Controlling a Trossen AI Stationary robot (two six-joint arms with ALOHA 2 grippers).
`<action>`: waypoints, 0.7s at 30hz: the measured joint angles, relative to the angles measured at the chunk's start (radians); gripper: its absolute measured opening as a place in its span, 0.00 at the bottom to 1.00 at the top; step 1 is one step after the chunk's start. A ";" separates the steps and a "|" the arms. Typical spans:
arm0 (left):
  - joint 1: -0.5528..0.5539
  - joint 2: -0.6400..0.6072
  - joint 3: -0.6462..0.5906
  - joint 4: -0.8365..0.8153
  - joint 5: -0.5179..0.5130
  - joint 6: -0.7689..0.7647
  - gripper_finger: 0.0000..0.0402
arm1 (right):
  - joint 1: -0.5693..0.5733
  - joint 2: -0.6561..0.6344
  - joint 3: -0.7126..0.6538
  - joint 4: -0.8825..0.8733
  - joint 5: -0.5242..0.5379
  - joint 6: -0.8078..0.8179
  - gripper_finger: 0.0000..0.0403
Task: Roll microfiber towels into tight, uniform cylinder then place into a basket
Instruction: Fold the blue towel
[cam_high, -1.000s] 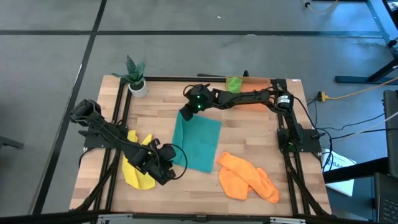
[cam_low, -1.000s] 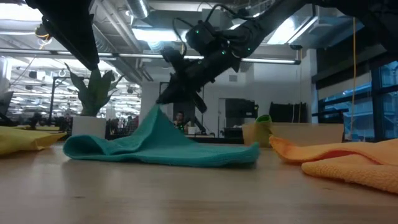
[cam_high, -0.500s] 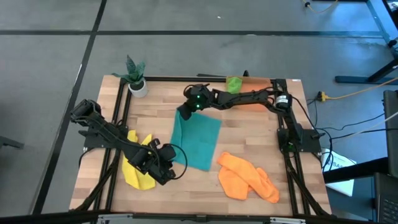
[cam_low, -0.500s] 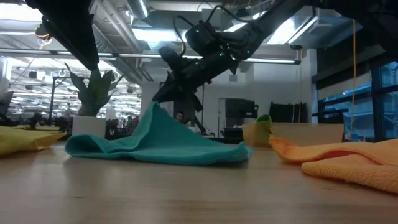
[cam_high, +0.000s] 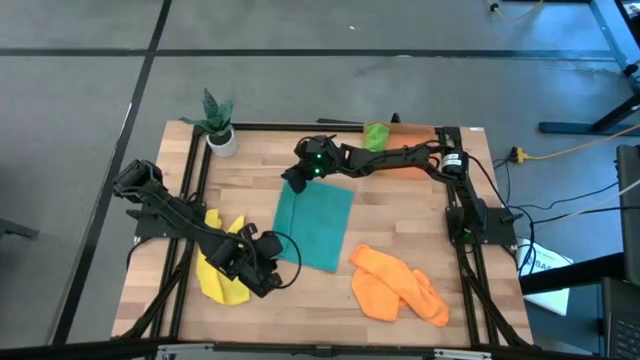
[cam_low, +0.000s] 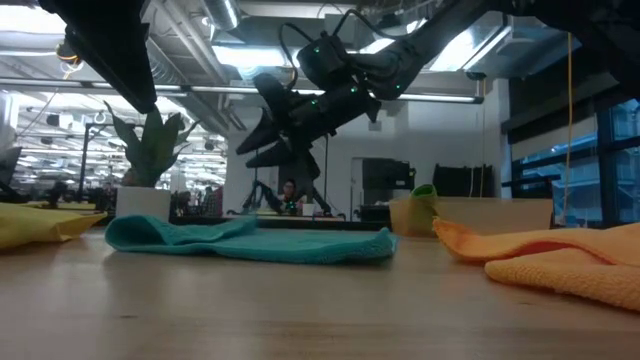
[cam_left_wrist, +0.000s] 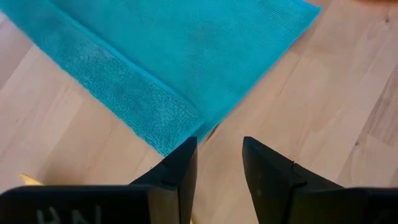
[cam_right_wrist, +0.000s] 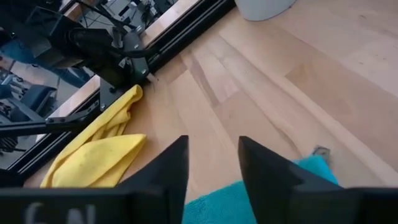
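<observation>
Teal towel (cam_high: 316, 227) dropped flat from parted right tool (cam_high: 294, 180); four towels, seemingly one basket (cam_high: 412, 150).

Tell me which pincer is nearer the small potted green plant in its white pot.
Right. The right pincer hangs open above the flat teal microfiber towel's far corner, a short way from the potted plant. The left pincer sits open by the towel's near edge, farther away.

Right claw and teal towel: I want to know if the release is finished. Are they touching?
Apart. The low view shows the right claw open and raised, with background visible between it and the flat teal towel.
</observation>
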 joint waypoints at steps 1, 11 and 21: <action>0.000 0.000 0.000 0.000 0.000 0.000 0.29 | 0.000 0.000 0.000 0.000 0.000 0.001 0.38; -0.002 0.000 -0.001 -0.001 0.000 -0.001 0.29 | -0.061 -0.003 0.000 -0.001 -0.338 0.126 0.42; -0.053 0.021 -0.150 0.089 0.000 -0.003 0.29 | -0.047 -0.057 -0.008 -0.113 -0.271 -0.001 0.41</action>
